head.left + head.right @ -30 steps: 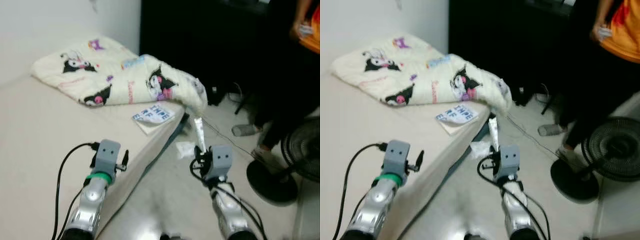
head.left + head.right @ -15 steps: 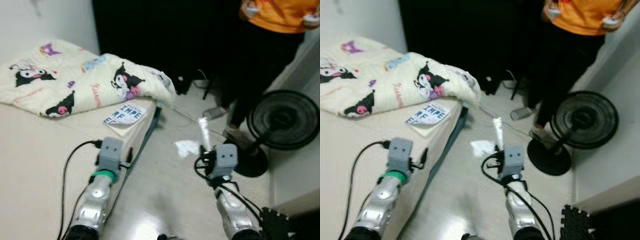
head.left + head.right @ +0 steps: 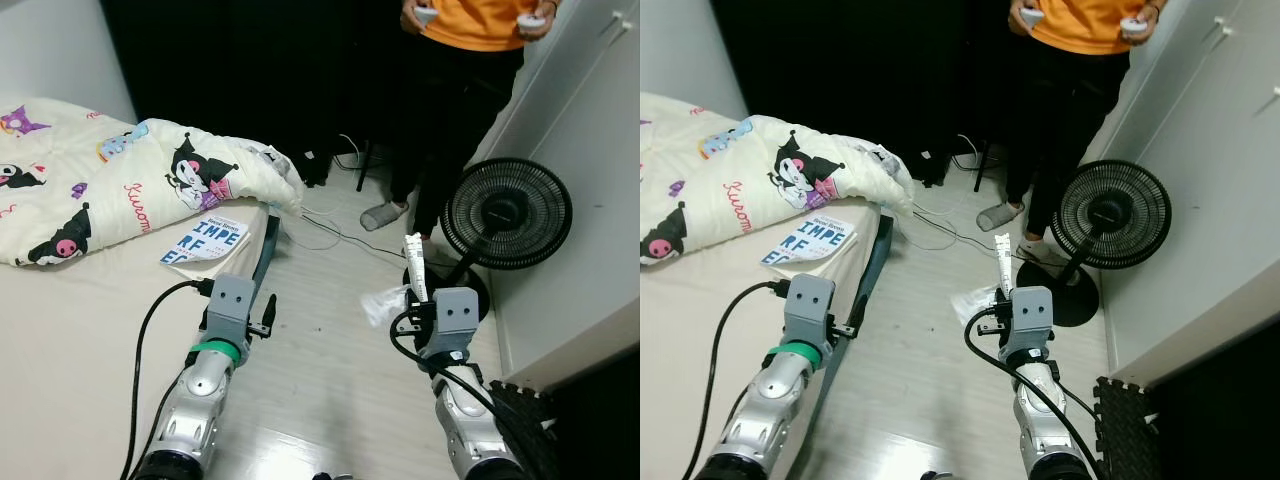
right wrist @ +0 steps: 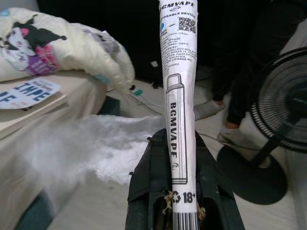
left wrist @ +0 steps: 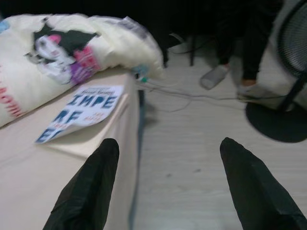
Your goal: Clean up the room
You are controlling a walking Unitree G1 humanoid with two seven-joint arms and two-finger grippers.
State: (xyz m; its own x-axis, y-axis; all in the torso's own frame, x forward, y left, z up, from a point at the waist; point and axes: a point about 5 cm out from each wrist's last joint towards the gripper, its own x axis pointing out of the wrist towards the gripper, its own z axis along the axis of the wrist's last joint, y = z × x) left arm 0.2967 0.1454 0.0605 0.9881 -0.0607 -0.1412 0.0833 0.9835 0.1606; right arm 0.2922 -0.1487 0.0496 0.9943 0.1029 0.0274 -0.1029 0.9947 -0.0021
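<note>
**A:** Head views first. What worries you?

**B:** My right gripper pinches a slim white vape box by its lower end only, so most of its length stands free above the fingers. I judge that a bump or a sway while walking could lever it out. A person stands just past the standing fan, and cables trail over the floor near the bed. Either could snag me, I think. A crumpled white wrapper hangs from my right gripper.

**A:** And the box's direction?

**B:** Its long axis runs nearly upright, free end up and tipped slightly away from me, above the floor between the bed and the fan.

**A:** Left wrist view?

**B:** My left gripper hangs with its 2 fingers spread wide, holding nothing. Beyond it a booklet lies at the bed's edge in front of the Kuromi-print comforter.

**A:** Right wrist view?

**B:** The box lies along the 2 fingers, which are pressed against its sides. Its printed end points straight ahead toward the person's dark trousers, barcode end nearest the wrist.
</note>
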